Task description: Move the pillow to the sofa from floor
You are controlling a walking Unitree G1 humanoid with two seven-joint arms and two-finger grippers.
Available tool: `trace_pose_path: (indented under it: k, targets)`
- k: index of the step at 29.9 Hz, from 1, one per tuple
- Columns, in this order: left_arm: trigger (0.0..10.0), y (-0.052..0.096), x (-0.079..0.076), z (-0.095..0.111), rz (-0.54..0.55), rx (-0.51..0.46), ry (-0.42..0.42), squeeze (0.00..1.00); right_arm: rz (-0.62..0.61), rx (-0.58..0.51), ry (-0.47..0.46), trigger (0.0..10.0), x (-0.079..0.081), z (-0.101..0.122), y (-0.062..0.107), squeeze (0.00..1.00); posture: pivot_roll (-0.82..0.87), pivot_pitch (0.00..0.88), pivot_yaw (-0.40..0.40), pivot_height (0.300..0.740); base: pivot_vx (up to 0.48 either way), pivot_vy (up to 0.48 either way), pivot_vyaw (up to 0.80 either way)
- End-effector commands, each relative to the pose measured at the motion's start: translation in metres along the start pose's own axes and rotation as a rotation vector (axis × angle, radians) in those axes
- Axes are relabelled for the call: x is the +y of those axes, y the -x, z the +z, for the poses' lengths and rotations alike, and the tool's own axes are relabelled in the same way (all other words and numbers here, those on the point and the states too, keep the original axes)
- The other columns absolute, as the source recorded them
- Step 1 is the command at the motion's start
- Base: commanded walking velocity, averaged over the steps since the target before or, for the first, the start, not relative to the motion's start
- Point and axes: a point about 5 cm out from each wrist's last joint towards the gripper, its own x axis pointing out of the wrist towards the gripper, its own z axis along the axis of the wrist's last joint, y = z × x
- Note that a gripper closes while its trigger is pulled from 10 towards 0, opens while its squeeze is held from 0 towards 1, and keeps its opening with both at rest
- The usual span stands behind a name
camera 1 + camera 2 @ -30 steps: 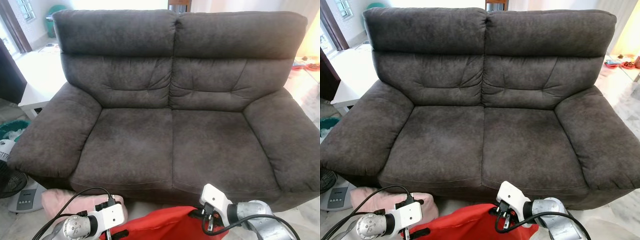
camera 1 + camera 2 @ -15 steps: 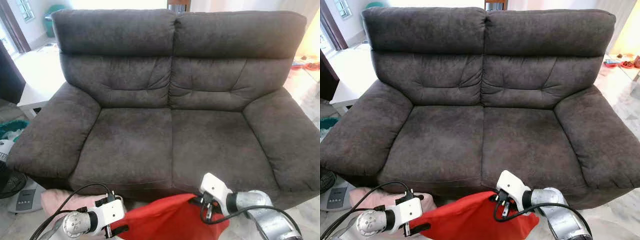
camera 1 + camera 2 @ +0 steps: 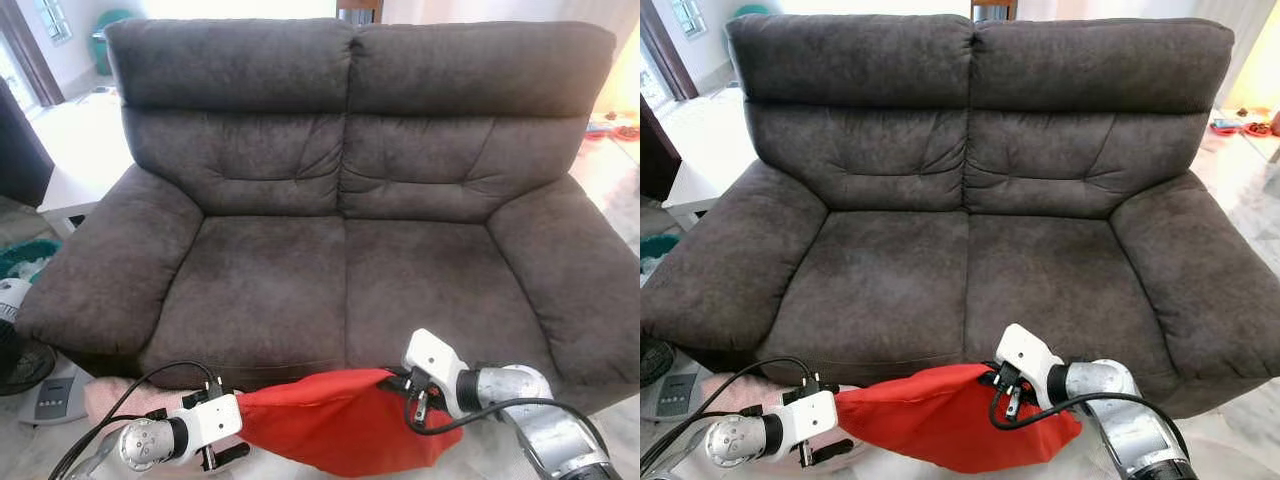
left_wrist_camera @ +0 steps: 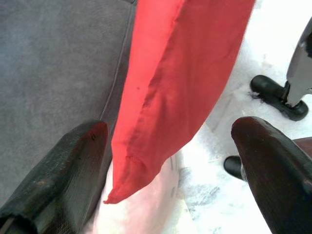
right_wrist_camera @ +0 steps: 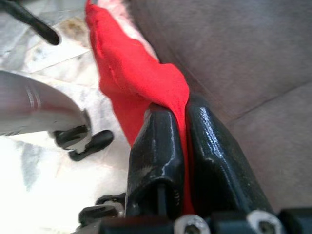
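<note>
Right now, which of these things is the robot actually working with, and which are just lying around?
In the job:
red pillow, pinched by the right gripper
left gripper, open beside the pillow's corner
dark grey sofa, where it is headed

Lying about:
pink cushion on the floor
fan base
white table

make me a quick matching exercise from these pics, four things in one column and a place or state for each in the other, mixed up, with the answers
Things
1. red pillow
2. right gripper
3. left gripper
4. pink pillow

Places or states
A. open, beside the red cloth's corner
B. on the floor by the sofa's front left corner
C. shut on a pinch of red cloth
D. held up in front of the seat edge

Pairs: 1-D, 2-C, 3-A, 4-B
</note>
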Motion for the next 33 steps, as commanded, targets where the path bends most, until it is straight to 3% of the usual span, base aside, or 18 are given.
trace_pose_path:
  k: [1,9,20,33]
  targets:
    - [10.0,0.005,0.007,-0.005,0.022,0.029,-0.016,0.00,0.001,-0.120,0.061,10.0,-0.003,0.028,0.007,0.00,0.10,0.000,-0.033,0.740,0.000,0.000,0.00]
    - [10.0,0.006,0.007,-0.008,0.018,0.037,-0.009,0.00,0.022,-0.113,0.066,10.0,-0.001,0.028,0.012,0.00,0.10,0.000,-0.033,0.740,0.000,0.000,0.00]
    - [10.0,0.001,-0.003,-0.009,-0.099,0.048,-0.013,0.00,0.007,-0.153,0.100,10.0,-0.005,0.046,0.017,0.00,0.10,0.000,-0.034,0.740,0.000,0.000,0.00]
    - [10.0,0.002,-0.003,-0.012,-0.125,0.059,0.000,0.00,-0.012,-0.160,0.113,10.0,-0.007,0.052,0.023,0.00,0.10,0.000,-0.034,0.740,0.000,0.000,0.00]
